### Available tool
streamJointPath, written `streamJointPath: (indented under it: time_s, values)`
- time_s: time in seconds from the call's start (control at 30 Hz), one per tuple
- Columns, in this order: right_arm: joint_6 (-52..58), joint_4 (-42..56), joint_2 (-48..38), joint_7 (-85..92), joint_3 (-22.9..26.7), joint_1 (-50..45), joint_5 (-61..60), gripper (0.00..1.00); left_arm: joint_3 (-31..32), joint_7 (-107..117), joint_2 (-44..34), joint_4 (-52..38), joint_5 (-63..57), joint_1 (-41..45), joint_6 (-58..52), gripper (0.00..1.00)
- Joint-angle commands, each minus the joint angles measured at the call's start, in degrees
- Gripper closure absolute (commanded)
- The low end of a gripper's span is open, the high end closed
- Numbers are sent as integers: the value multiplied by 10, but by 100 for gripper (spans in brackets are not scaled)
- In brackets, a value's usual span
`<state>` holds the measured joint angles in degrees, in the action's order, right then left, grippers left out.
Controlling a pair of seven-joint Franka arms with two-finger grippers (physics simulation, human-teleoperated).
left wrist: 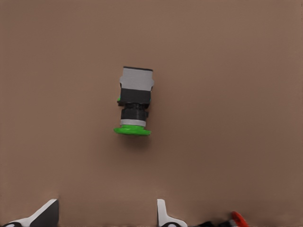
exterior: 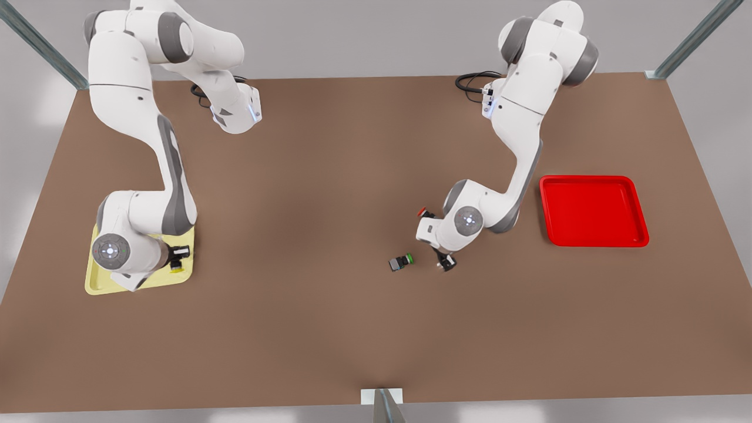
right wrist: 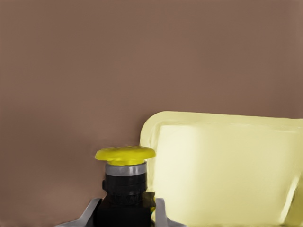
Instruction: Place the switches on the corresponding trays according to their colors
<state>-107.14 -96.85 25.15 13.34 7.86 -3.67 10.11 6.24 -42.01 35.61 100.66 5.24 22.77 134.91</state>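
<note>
Right hand [exterior: 176,258] clenched on the yellow switch [right wrist: 124,182], black body pinched between both fingers [right wrist: 90,213], cap clear of them; poised over the pale yellow tray [exterior: 97,281] near the table's edge at the front view's left, at the tray's edge nearest the table's middle. Whether switch touches tray: cannot tell.

Left hand [exterior: 445,261] released, fingertips [left wrist: 163,215] spread with nothing between them, hanging over bare table [exterior: 329,194] around the middle. Just beside it, toward the front view's left, the green switch [exterior: 400,261] lying on its side, apart from the fingers, grey block at 1 end and green cap at the other. Red switch [exterior: 422,211] close by the same arm's wrist, on the far side, mostly hidden. Bright red tray [exterior: 593,210] toward the table's edge at the front view's right, well apart from the switches.
</note>
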Motion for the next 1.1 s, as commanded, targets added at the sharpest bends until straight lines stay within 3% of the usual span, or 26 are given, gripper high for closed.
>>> streamJointPath:
  time_s: [0.0, 0.07, 0.13, 0.2, 0.33, 0.4, 0.5, 0.6, 0.7, 1.07]
  values:
    - [0, -1, -2, 12, 6, 0, 11, 50, 0, -15, -7, 10, 0, -4, 1, 0]
    - [0, -1, 0, 52, 21, 11, 52, 50, 0, -61, -14, 26, 0, -8, -2, 1]
    - [-5, -1, 9, 54, 23, 14, 52, 0, 0, -59, -24, 47, 0, -7, 1, 0]
    - [-5, -1, 8, 54, 23, 14, 51, 0, 0, -42, -13, 37, 21, 15, 14, 0]
    - [2, 1, -26, 54, 20, 14, 50, 0, -6, 13, 85, -123, 28, 55, 4, 0]
    - [1, 9, -68, 56, -12, 14, 48, 0, -33, 21, 115, -169, 43, 80, 1, 0]
    - [77, 154, -34, 75, -40, -6, -7, 0, -41, 33, 131, -194, 54, 98, -10, 0]
    - [218, 288, -32, 46, -42, -39, -54, 0, -51, 18, 126, -194, 52, 98, -35, 0]
    - [301, 301, -77, -8, -36, -42, -53, 0, -52, 16, 116, -199, 52, 118, -69, 0]
    - [308, 300, -85, -12, -36, -46, -48, 0, -53, -48, 93, -179, 53, 142, -89, 0]
